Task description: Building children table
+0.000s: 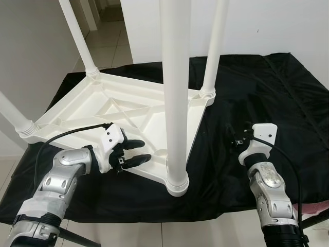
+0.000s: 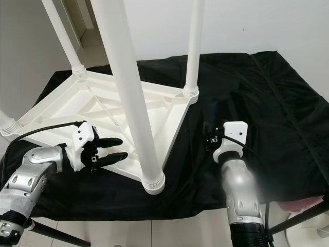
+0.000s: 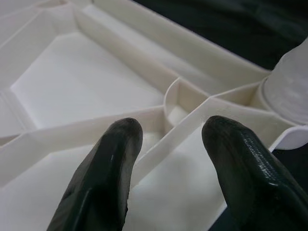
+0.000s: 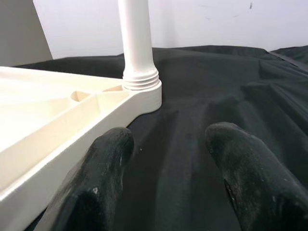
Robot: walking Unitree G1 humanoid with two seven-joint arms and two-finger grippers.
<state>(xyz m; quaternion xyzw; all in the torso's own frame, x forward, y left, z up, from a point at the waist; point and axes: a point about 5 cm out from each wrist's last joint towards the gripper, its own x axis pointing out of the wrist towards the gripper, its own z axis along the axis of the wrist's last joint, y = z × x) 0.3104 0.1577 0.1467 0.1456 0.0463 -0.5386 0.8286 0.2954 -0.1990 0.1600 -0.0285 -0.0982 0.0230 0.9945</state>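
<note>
A white plastic children's table point(image 1: 118, 110) lies upside down on a black cloth point(image 1: 257, 92). Its legs point up: a near one point(image 1: 175, 92), a far right one point(image 1: 213, 51) and a far left one point(image 1: 77, 36). A further leg point(image 1: 13, 116) stands at the left corner. My left gripper point(image 1: 145, 150) is open over the table's near rim, beside the near leg's base point(image 3: 288, 86). A thin rib of the underside point(image 3: 159, 149) runs between its fingers point(image 3: 103, 178). My right gripper point(image 1: 232, 139) is open low over the cloth, right of the table edge point(image 4: 57, 125), facing the far right leg point(image 4: 137, 43).
The cloth drapes a raised platform with dark metal legs point(image 1: 77, 237) on a pale tiled floor point(image 1: 110, 43). White walls close in behind and to the left. Something pink point(image 1: 313, 208) peeks out at the platform's right near corner. Bare cloth spreads to the right of the table.
</note>
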